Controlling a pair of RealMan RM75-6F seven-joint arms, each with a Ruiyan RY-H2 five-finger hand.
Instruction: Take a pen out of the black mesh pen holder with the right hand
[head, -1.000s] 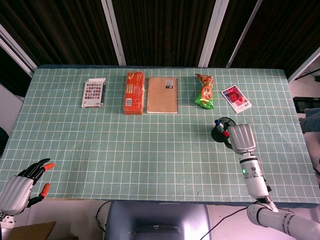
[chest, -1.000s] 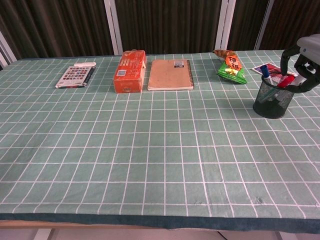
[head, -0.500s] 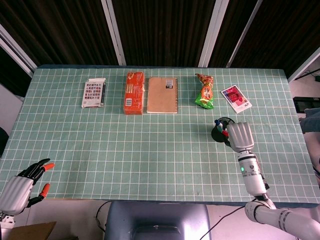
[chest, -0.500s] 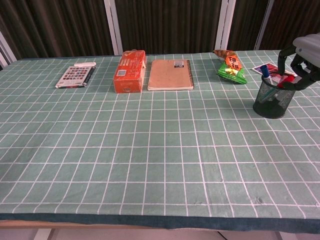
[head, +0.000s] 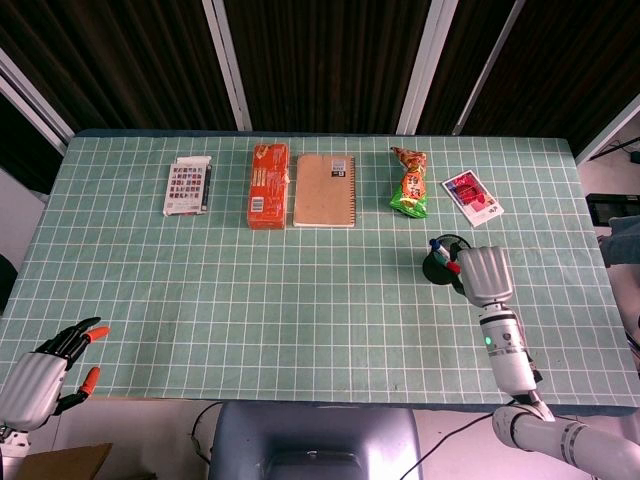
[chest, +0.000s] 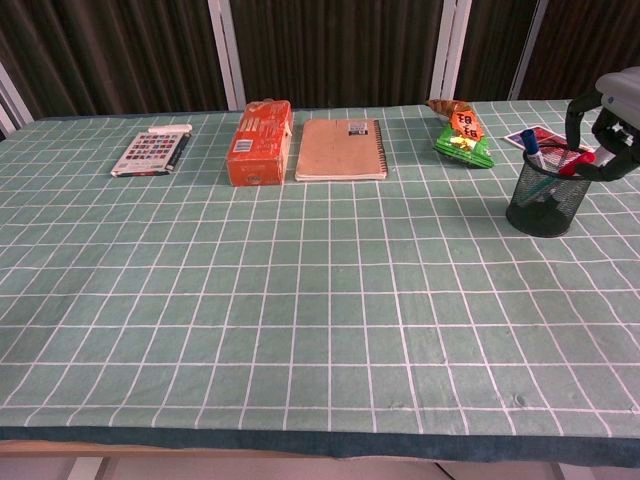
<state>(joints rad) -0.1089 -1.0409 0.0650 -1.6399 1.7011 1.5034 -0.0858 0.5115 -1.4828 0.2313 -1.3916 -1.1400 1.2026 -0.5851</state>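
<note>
The black mesh pen holder (head: 441, 266) (chest: 543, 198) stands on the right side of the table with a blue-capped pen (chest: 531, 149) and a red pen (chest: 576, 162) sticking out. My right hand (head: 482, 274) (chest: 606, 128) hovers over its right rim, palm down. Its dark fingers curl down around the top of the red pen. I cannot make out whether they pinch the pen. My left hand (head: 42, 372) hangs off the table's near-left corner, fingers apart and empty.
Along the far side of the green gridded tablecloth (head: 300, 290) lie a small booklet (head: 187, 186), an orange box (head: 268, 185), a brown spiral notebook (head: 324, 190), a green snack bag (head: 409, 184) and a red card (head: 472, 195).
My right hand has shifted slightly over the holder, and its fingers are still around the red pen's top. The pens and the left hand stay where they were.
</note>
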